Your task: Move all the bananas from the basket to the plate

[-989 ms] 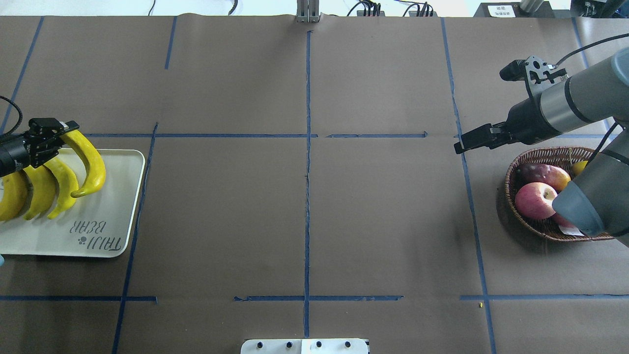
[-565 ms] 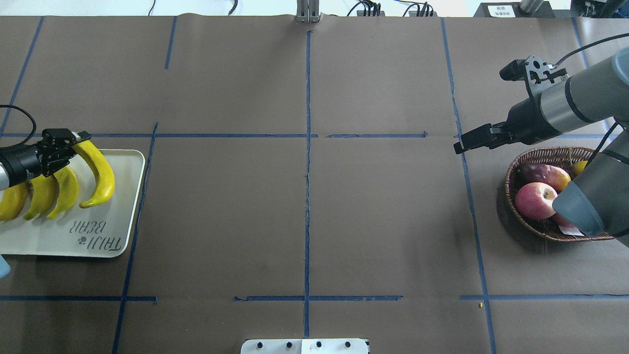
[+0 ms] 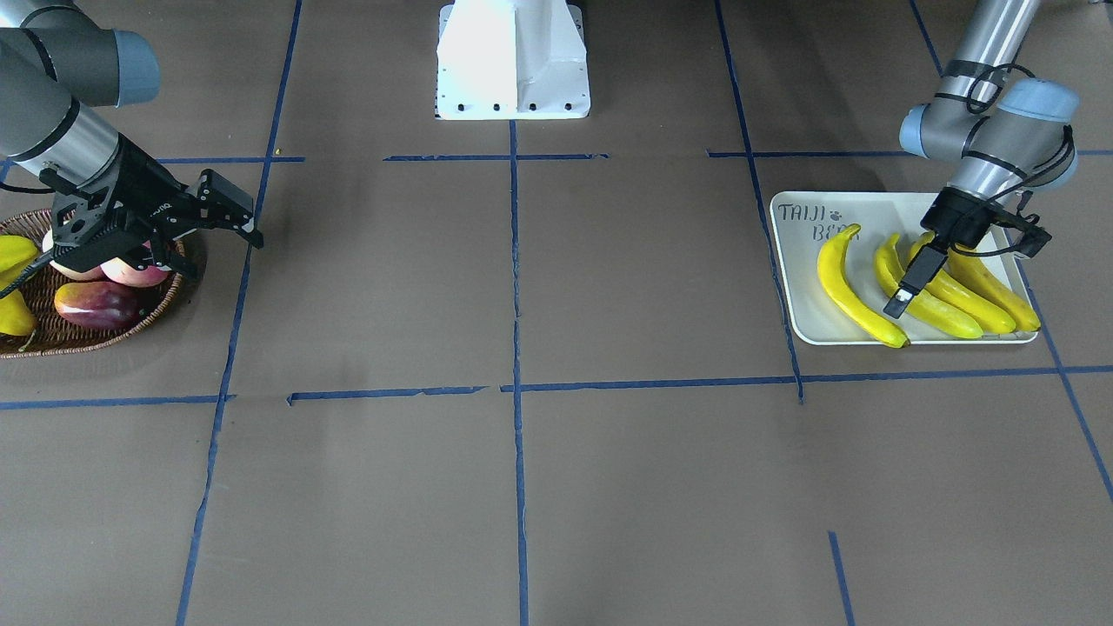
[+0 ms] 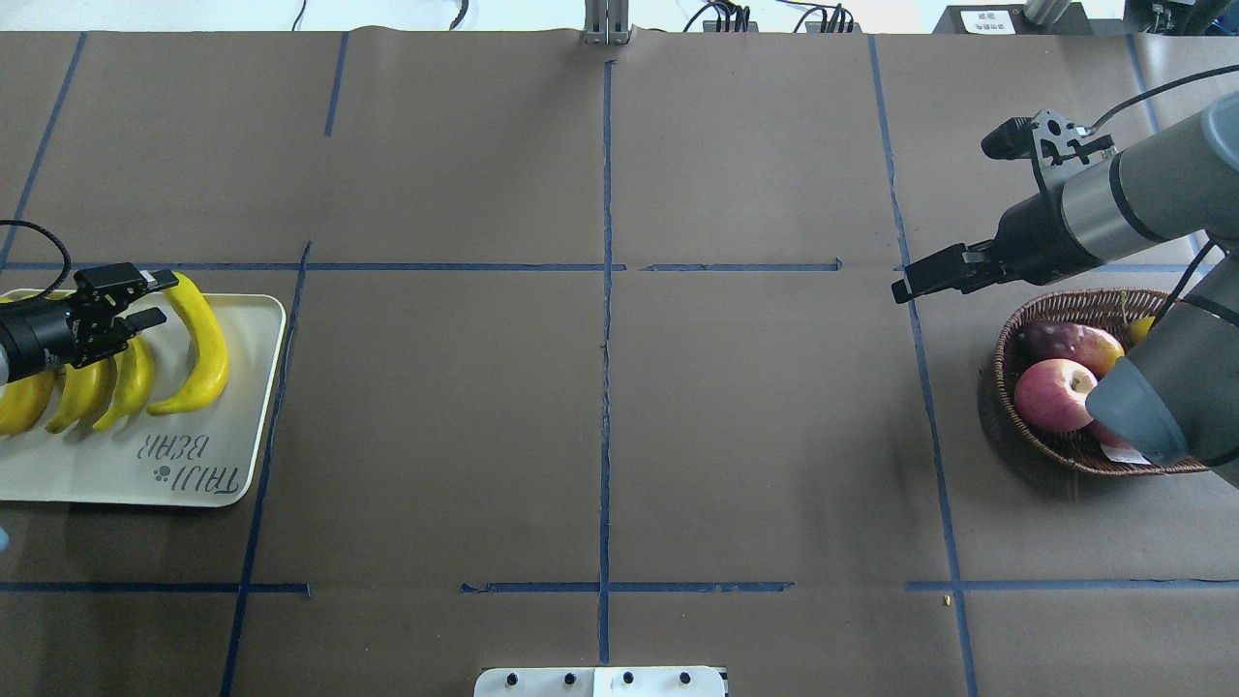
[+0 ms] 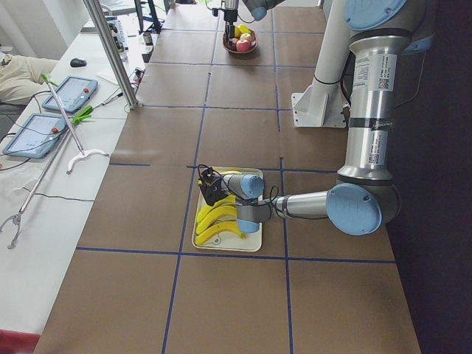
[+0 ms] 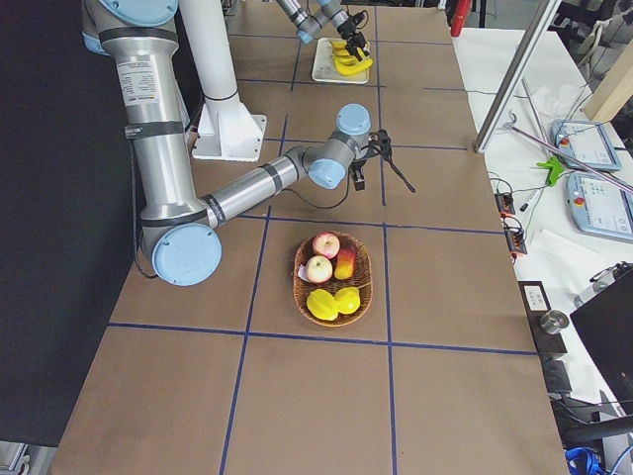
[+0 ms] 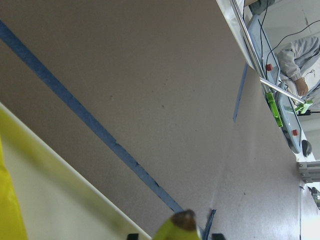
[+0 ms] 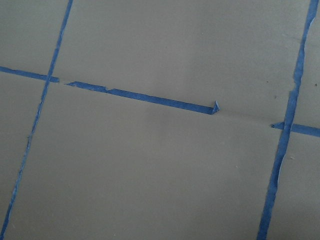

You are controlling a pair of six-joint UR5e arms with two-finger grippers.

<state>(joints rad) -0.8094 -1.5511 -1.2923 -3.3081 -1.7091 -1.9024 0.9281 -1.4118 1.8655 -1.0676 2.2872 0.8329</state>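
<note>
Four yellow bananas lie side by side on the off-white plate (image 4: 194, 465) at the table's left end; the plate also shows in the front view (image 3: 800, 261). My left gripper (image 4: 152, 298) is open just above the plate's far edge. The outermost banana (image 4: 198, 339) rests on the plate with its dark tip (image 7: 182, 222) between the spread fingers. The other bananas (image 4: 87, 387) lie partly under my wrist. The wicker basket (image 4: 1055, 302) at the right holds no banana that I can see. My right gripper (image 4: 905, 287) is open and empty, left of the basket and above the table.
The basket holds a red apple (image 4: 1053, 392), a dark red mango (image 4: 1074, 344) and yellow starfruit (image 3: 13, 252). My right forearm covers part of the basket. The robot's white base (image 3: 513, 61) stands at the table's near middle. Blue tape lines cross the brown table.
My left gripper carried the fourth banana right and down onto the plate, then opened. The banana now lies beside the other three. The right arm has barely moved.
</note>
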